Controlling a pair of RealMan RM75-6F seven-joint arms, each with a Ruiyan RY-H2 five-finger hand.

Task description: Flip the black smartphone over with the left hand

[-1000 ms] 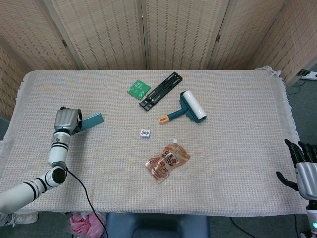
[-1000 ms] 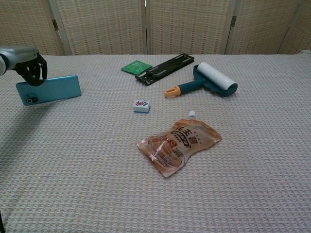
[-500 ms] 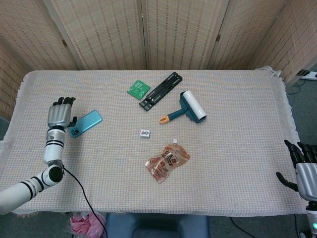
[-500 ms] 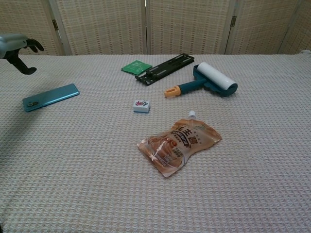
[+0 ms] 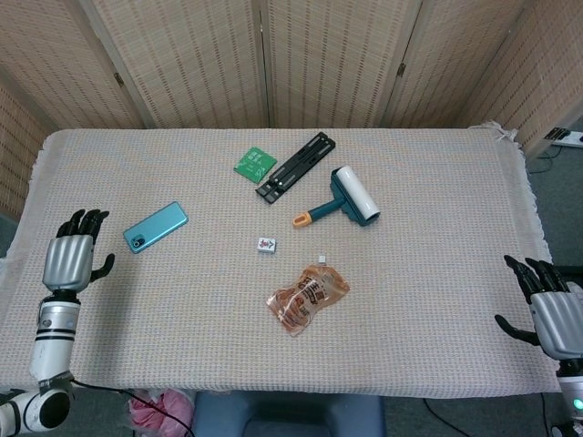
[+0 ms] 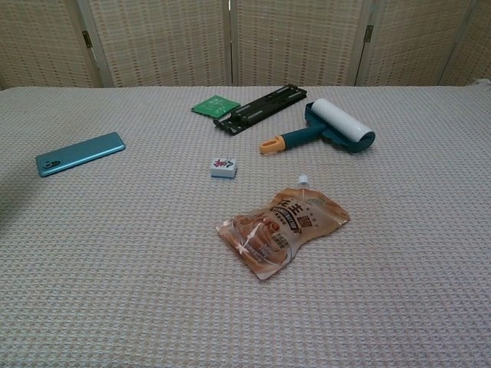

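The smartphone [image 5: 156,226] lies flat on the woven tablecloth at the left, its teal back and camera facing up; the chest view shows the smartphone [image 6: 80,153] at the left too. My left hand [image 5: 73,260] hovers near the table's left edge, fingers spread, holding nothing, well clear of the phone to its lower left. My right hand [image 5: 551,308] is over the table's right edge, fingers apart and empty. Neither hand appears in the chest view.
A green packet [image 5: 254,163], a black rail [image 5: 296,167] and a teal lint roller [image 5: 350,197] lie at the back centre. A small tile [image 5: 266,244] and an orange snack pouch [image 5: 307,297] lie in the middle of the table.
My left hand let go of the phone, which dropped flat with its teal back up. The hand then drew back toward the table's left front edge. The right hand shifted slightly.
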